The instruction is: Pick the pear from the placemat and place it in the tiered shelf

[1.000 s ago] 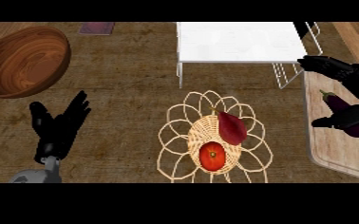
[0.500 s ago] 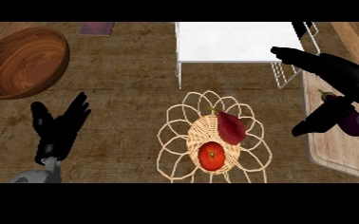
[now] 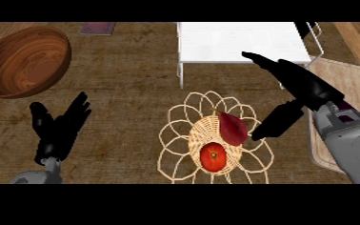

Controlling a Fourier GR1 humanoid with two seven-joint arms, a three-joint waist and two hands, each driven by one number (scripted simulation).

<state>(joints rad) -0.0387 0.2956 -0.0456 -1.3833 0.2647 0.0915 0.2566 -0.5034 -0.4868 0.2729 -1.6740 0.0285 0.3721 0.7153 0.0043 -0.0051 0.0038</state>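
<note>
Right robot hand [image 3: 308,86] open, fingers spread, over the placemat's [image 3: 348,78] edge, just below the shelf [image 3: 239,43] — left robot hand [image 3: 57,131] open, resting lower left.

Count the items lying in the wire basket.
2: a round red fruit at the centre of the basket, and a dark red pointed one behind it, rightwards. None seems hidden.

The right hand [image 3: 302,88] hangs open with fingers and thumb spread, while the left hand [image 3: 60,126] rests open, fingers up.
</note>
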